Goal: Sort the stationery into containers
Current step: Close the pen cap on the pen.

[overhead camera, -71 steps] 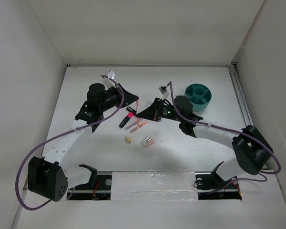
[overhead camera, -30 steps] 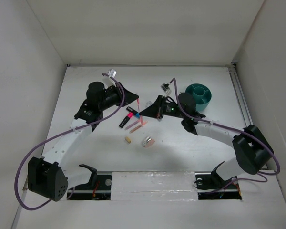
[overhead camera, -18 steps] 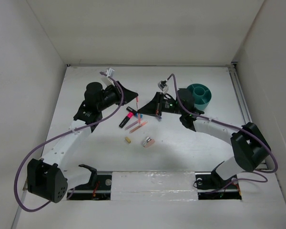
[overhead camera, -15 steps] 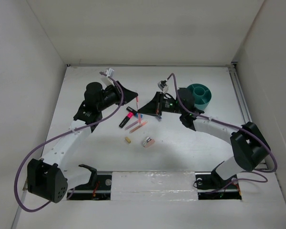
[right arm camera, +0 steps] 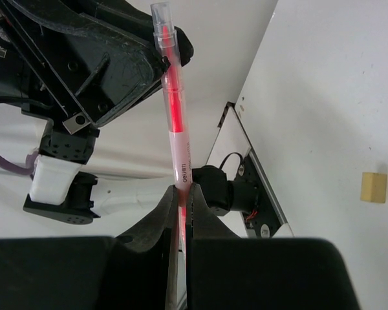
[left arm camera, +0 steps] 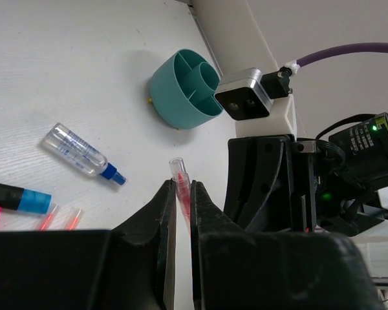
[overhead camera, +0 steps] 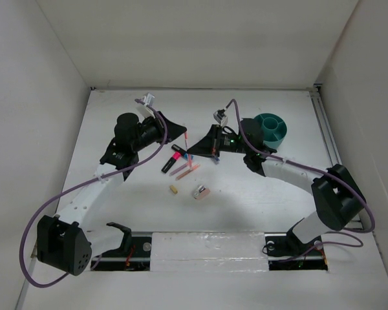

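My left gripper (left arm camera: 180, 190) is shut on a thin pink pen (left arm camera: 178, 174), whose clear tip pokes out past the jaws. It hangs above the table's middle (overhead camera: 183, 134). My right gripper (right arm camera: 181, 194) is shut on a long pink pen (right arm camera: 171, 110) and points at the left gripper, tips close together (overhead camera: 194, 150). The teal bowl (overhead camera: 283, 132) stands at the back right, also in the left wrist view (left arm camera: 165, 97). On the table lie a pink-capped marker (overhead camera: 170, 159), a blue-capped marker (left arm camera: 16, 196), a clear tube (left arm camera: 77, 150), two pink pens (overhead camera: 186, 169), a tan block (overhead camera: 173, 189) and a small pink sharpener (overhead camera: 200, 192).
White walls close in the table on the left, back and right. The right arm's forearm (overhead camera: 291, 174) stretches across the table's right half in front of the bowl. A metal rail (overhead camera: 207, 248) with both arm bases runs along the near edge.
The right gripper has risen slightly, staying close to the left gripper's tip. The left gripper has barely moved. Both stay shut.
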